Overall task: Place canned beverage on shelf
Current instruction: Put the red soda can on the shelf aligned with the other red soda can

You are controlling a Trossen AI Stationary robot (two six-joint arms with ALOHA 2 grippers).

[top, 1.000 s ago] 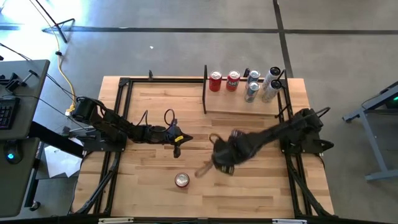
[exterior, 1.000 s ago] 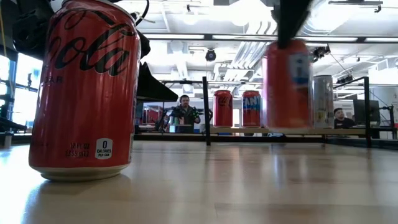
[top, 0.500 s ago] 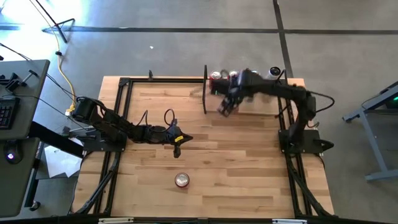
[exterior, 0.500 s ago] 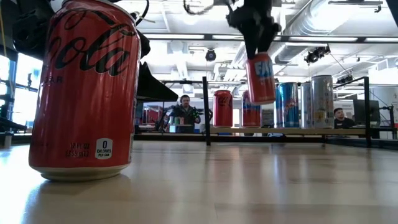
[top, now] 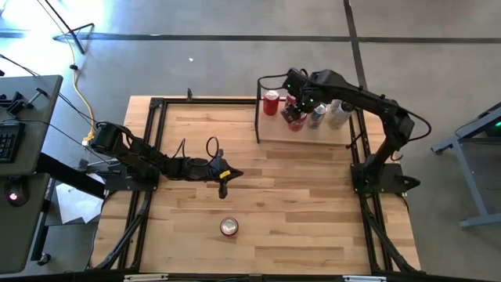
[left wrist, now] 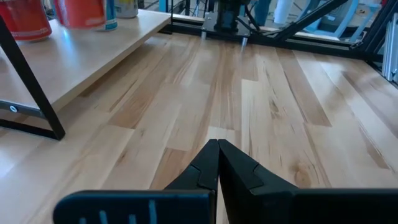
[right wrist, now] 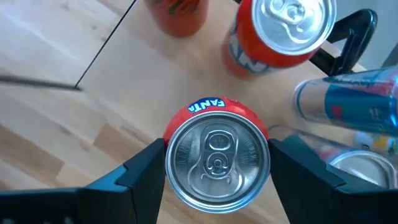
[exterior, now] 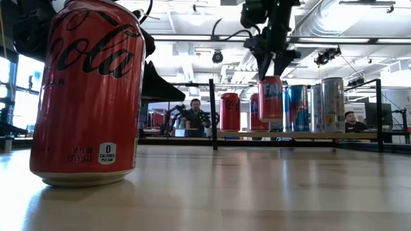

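Desk (top: 313,204) at frame centre: my right tool (top: 295,112) grasps one Fanta can (right wrist: 217,154) over the shelf (top: 313,135), upper right; six cans there, one lower centre. My left tool (top: 222,182) clenched.

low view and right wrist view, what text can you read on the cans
"ola", cut off: big red cola can close to the low camera.
"0 CALORIES": white badge on that can; the lines beside it are too small.
"FANTA": orange can in the right gripper.
Shelf cans' labels: too blurred.
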